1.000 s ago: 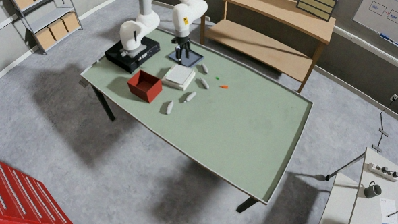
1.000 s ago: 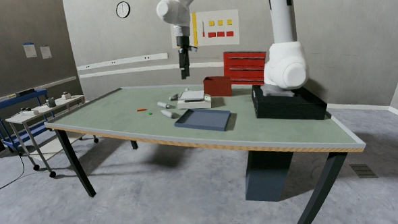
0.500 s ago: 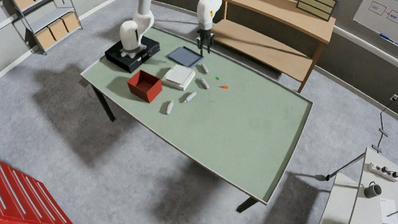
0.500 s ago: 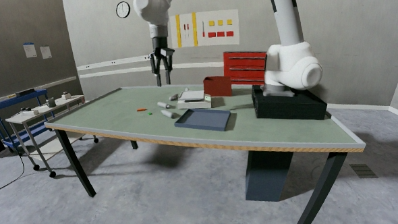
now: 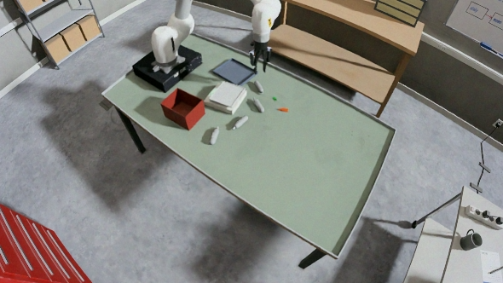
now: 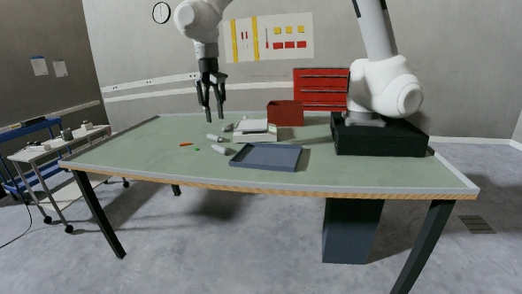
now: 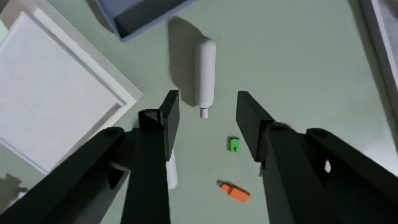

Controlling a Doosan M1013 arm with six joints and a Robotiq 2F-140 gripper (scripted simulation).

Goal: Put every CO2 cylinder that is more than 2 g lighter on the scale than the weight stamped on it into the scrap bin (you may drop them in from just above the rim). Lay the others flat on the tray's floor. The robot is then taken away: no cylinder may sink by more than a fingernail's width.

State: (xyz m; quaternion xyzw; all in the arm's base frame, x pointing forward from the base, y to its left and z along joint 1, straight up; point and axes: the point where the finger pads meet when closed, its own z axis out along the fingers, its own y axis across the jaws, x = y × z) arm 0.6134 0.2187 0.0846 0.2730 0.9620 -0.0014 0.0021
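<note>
Several white CO2 cylinders lie flat on the green table. One cylinder point(image 5: 258, 86) point(image 7: 205, 75) lies just beside the dark blue tray point(image 5: 234, 71) point(image 6: 267, 157). Another point(image 5: 258, 105) lies beside the white scale point(image 5: 226, 97) point(image 6: 254, 132). Two more point(image 5: 240, 122) point(image 5: 214, 135) lie nearer the red scrap bin point(image 5: 182, 108) point(image 6: 285, 112). My gripper point(image 5: 260, 64) point(image 6: 214, 118) point(image 7: 208, 105) hangs well above the cylinder next to the tray, pointing down. Its fingers stand partly apart with nothing between them. The tray and the scale top are empty.
A small orange piece point(image 5: 283, 109) point(image 7: 235, 191) and a small green piece point(image 5: 274, 98) point(image 7: 234, 144) lie on the table right of the cylinders. The arm's black base point(image 5: 167, 67) stands at the table's back left. A wooden shelf point(image 5: 341, 51) stands behind the table.
</note>
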